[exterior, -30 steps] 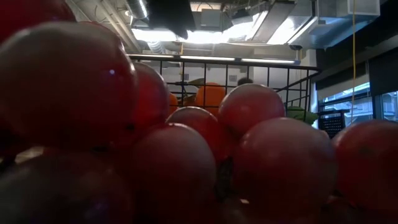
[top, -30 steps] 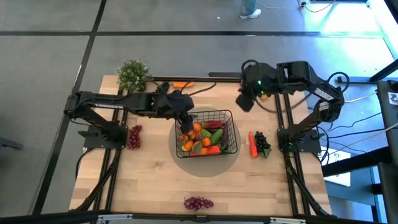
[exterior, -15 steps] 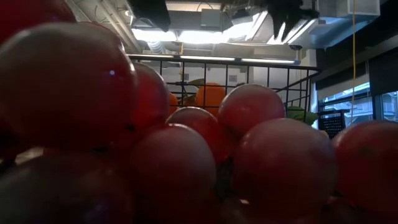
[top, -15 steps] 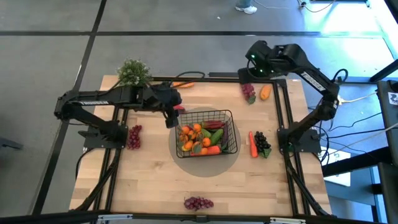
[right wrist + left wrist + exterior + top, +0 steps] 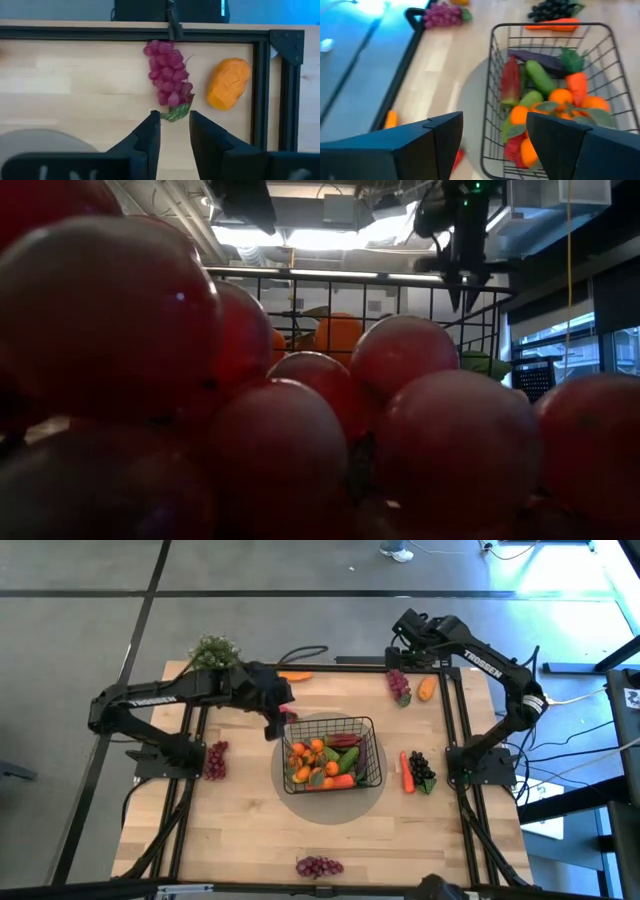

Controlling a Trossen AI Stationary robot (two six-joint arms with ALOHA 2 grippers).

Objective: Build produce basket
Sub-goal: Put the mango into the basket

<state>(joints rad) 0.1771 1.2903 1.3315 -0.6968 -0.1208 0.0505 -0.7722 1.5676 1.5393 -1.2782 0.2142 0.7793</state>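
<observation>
The black wire basket stands on a grey round mat in the table's middle and holds oranges, a cucumber, red peppers, a carrot and an eggplant. My left gripper is open and empty just off the basket's far left corner; its fingers frame the basket in the left wrist view. My right gripper hovers at the far right, fingers a little apart and empty, above a bunch of purple grapes and an orange piece that lie on the table.
A small red piece lies by the basket's far left corner. A carrot and dark grapes lie right of the basket. Red grapes lie at the left and the near edge, filling the low view. A potted plant stands far left.
My left gripper has drawn back from over the basket's left part toward the table's left and far side, empty. My right gripper has gone from over the table's far right part toward the far edge, uncovering the purple grapes and the orange piece.
</observation>
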